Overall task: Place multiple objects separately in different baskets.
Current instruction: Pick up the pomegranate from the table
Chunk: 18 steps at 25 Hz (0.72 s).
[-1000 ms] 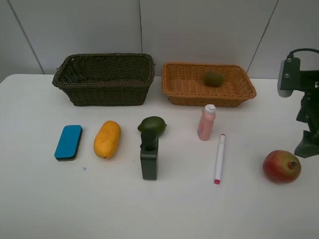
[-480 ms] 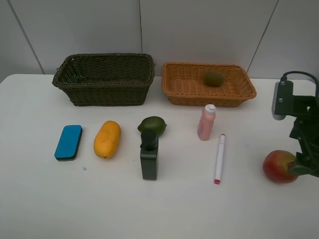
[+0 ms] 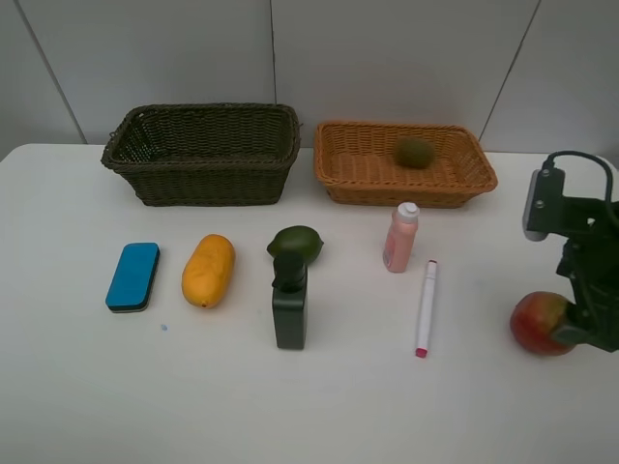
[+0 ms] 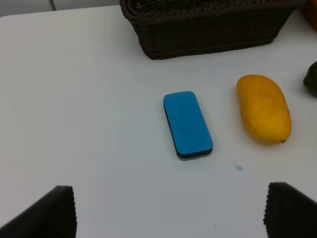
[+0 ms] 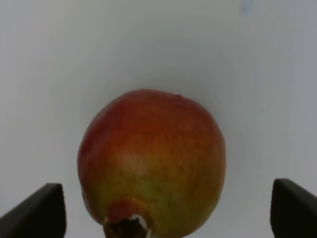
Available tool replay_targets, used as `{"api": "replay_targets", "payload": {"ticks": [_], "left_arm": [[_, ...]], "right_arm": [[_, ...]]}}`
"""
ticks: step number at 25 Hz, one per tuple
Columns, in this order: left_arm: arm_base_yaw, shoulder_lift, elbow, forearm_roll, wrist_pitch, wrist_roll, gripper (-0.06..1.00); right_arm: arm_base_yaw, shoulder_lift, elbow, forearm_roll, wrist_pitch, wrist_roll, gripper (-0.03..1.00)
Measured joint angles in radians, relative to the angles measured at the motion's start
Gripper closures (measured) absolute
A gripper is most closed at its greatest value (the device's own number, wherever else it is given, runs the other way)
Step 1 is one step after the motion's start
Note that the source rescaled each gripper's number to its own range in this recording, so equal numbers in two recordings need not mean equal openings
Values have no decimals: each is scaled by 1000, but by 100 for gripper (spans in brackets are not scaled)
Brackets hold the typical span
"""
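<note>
Right end effector [image 5: 163, 209] standing wide open astride red pomegranate [image 5: 151, 156] on table [image 3: 77, 406], not gripping, left end effector [image 4: 167, 212] hanging open, holding nothing, well away from blue eraser block [image 4: 187, 124]

A white bench [image 3: 87, 406] fills most of the view. Behind it stands a pale grey wall [image 3: 387, 58] crossed by thin dark seams [image 3: 273, 48]. A tiny blue speck [image 3: 163, 328] lies on the bench.

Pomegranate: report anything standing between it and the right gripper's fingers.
Nothing visible does. In the right wrist view the open fingers stand either side of the pomegranate, with only bare white table between them and it.
</note>
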Motion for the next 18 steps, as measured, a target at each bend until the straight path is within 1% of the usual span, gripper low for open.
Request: {"api": "replay_targets", "payload": {"ticks": [7,13,18], "left_arm": [[0,0,0,0,0,0,-6],[0,0,0,0,0,0,-6],[0,0,0,0,0,0,-6]], "right_arm": [[0,0,3,15,-12,0,-3],[0,2,38,20,-47,0,-3],[-20,65,41,47,-61,1,-3]]}}
